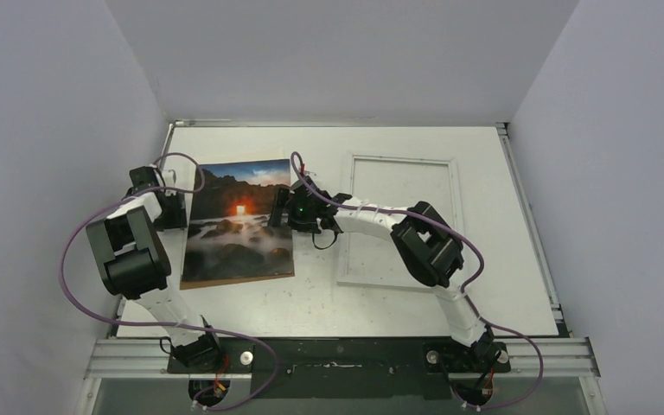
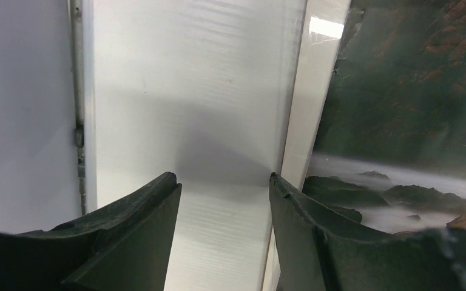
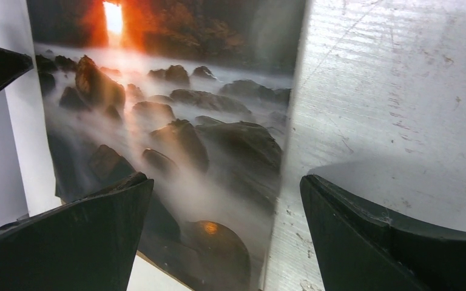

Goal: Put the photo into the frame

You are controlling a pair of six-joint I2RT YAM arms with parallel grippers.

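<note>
While the photo [image 1: 238,229] lay flat left of the frame [image 1: 402,157], long side running away from us, our right gripper [image 3: 223,182] straddled its right edge, jaws wide apart, and our left gripper [image 2: 221,177] sat beside its left edge, jaws partly apart, empty.

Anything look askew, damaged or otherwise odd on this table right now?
Only mildly: the photo lies slightly rotated against the frame to its right, and a thin brown strip shows along its near edge. No tears or spills show.
</note>
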